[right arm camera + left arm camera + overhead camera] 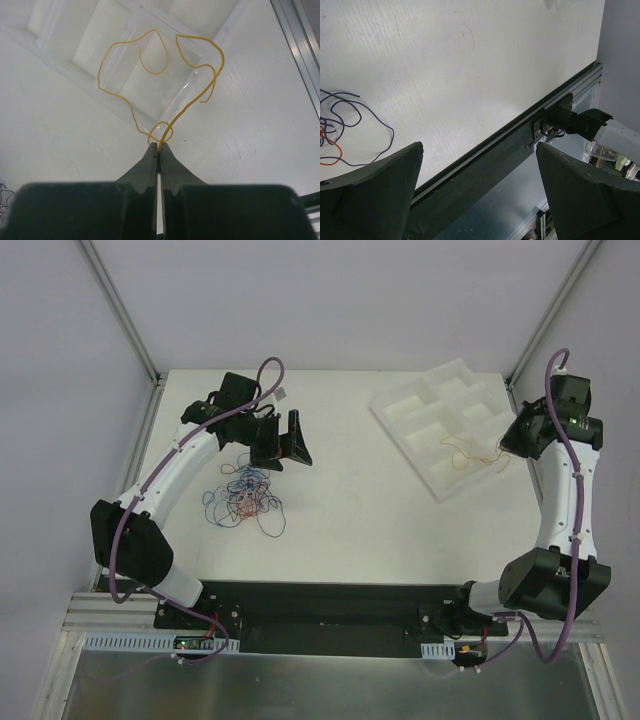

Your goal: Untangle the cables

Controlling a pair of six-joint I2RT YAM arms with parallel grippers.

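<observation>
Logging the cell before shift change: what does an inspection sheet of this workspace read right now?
Surface: white table, no spills seen.
Job's things: tangled pile of blue, red and purple wires; yellow wire hanging over the white compartment tray.
Clutter: nothing seen.
Grippers: left gripper open, empty; right gripper shut on the yellow wire.
Cables: purple harness along each arm.
Surroundings: aluminium frame, grey walls.

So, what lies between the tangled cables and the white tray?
Only bare table, as the top view shows. The open left end effector hangs beside the tangled cables, over the start of the stretch towards the white tray.
</observation>
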